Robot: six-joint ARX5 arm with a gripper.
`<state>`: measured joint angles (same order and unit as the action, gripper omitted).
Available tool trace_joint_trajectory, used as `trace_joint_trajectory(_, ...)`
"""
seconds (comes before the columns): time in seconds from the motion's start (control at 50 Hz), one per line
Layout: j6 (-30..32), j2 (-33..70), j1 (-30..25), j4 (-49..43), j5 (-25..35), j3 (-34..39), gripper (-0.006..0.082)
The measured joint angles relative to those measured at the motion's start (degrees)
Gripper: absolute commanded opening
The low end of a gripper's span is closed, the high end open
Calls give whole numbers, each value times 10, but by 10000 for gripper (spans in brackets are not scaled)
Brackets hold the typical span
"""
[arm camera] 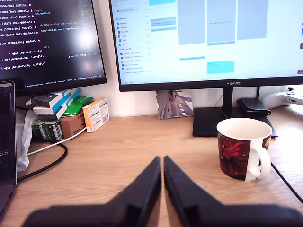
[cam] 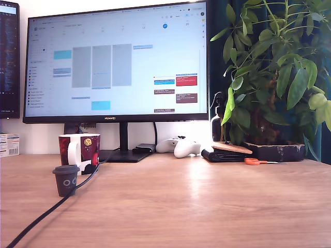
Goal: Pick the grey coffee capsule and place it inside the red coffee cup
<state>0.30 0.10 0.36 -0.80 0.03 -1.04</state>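
While one grey coffee capsule (cam: 66,180) stands upright on the worktop (cam: 196,206), just in front of the one red coffee cup (cam: 79,153) at the exterior view's left, the end effector (arm camera: 162,163) hangs clenched, empty, beside the cup. Two monitors behind.

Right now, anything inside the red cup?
In the wrist view the red coffee cup shows only bare white inner wall; its floor is hidden by the rim. The grey coffee capsule stands outside on the desk.
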Motion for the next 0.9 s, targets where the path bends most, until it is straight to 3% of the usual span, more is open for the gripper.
trace_joint_trajectory(0.14, -66, -3, -9, -38, 90, 7, -11)
trace_joint_trajectory(0.62, -82, -3, -14, 116, 109, 7, -12)
trace_joint_trajectory(0.8, -140, -3, -14, 180, 116, 7, -11)
trace_joint_trajectory(0.9, -176, -3, -14, 176, 158, 7, -8)
